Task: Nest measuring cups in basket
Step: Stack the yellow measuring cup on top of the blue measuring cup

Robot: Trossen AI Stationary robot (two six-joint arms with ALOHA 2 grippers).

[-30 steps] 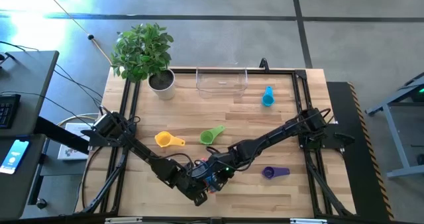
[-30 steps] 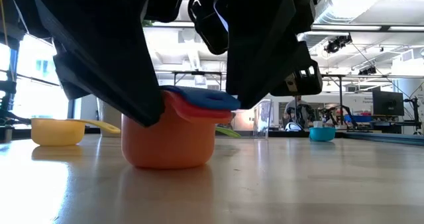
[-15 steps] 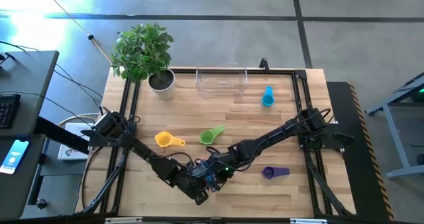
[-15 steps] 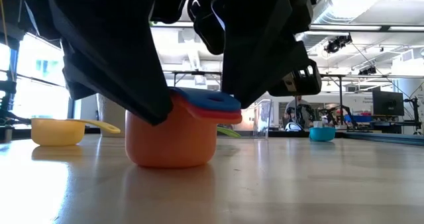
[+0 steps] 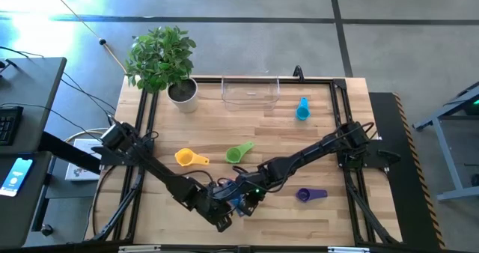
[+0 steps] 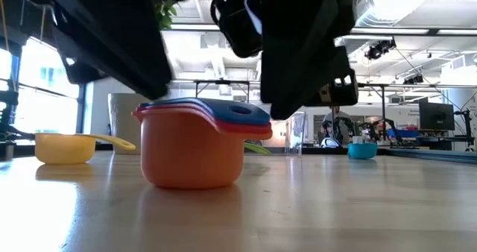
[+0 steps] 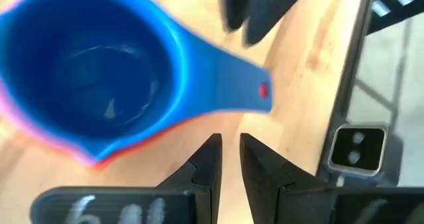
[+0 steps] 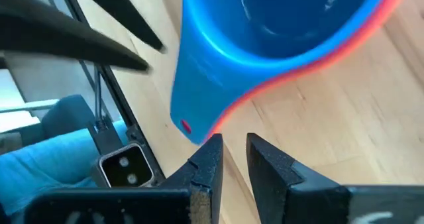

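the left end effector (image 7: 225, 159) hovers just beside the stacked cups, its fingers nearly together with a narrow gap, holding nothing. the right end effector (image 8: 233, 159) hangs by the blue cup's (image 7: 99, 65) handle, fingers likewise almost closed and empty. both arms reach low to the bench's (image 5: 299, 223) near edge. blue sits inside red, inside the orange cup (image 6: 194, 151). the basket (image 5: 250, 93) stands at the far edge.

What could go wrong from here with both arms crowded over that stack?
The left gripper and right gripper hang close above the orange-red-blue stack; either could bump it or the other arm. The stacked handles overhang, inviting a snag. The basket sits across the table, a long carry.
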